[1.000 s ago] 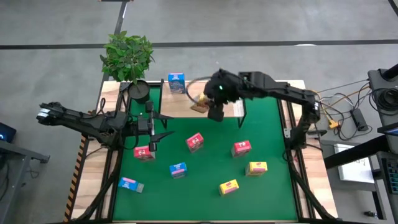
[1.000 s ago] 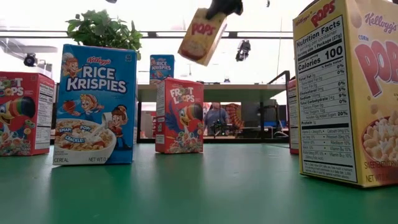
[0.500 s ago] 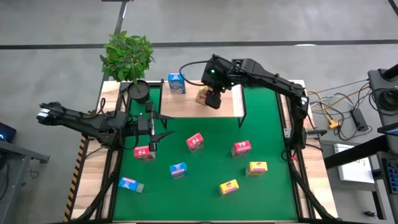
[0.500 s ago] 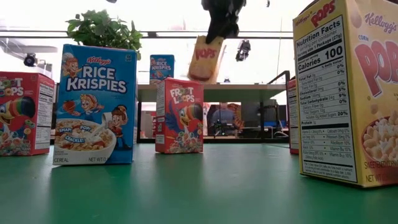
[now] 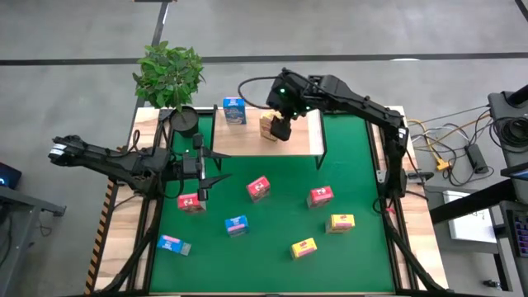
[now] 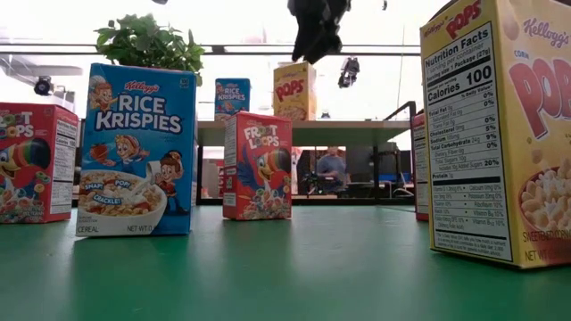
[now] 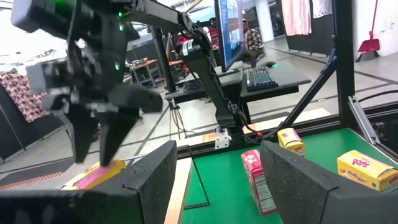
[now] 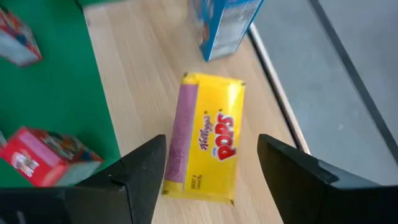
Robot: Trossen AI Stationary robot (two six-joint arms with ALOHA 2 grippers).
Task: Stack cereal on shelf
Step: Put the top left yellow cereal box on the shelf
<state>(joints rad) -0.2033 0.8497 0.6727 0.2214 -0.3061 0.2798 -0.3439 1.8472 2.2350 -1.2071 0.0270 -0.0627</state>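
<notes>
A yellow Kellogg's Corn Pops box point(image 5: 267, 125) stands upright near the middle of the shelf, beside a blue Rice Krispies box point(image 5: 234, 110) at the back left. The right gripper point(image 5: 281, 129) hangs just above the Pops box, fingers apart, holding nothing. The left gripper point(image 5: 204, 169) waits open by the table's left edge, above a red Froot Loops box point(image 5: 191, 202).
</notes>
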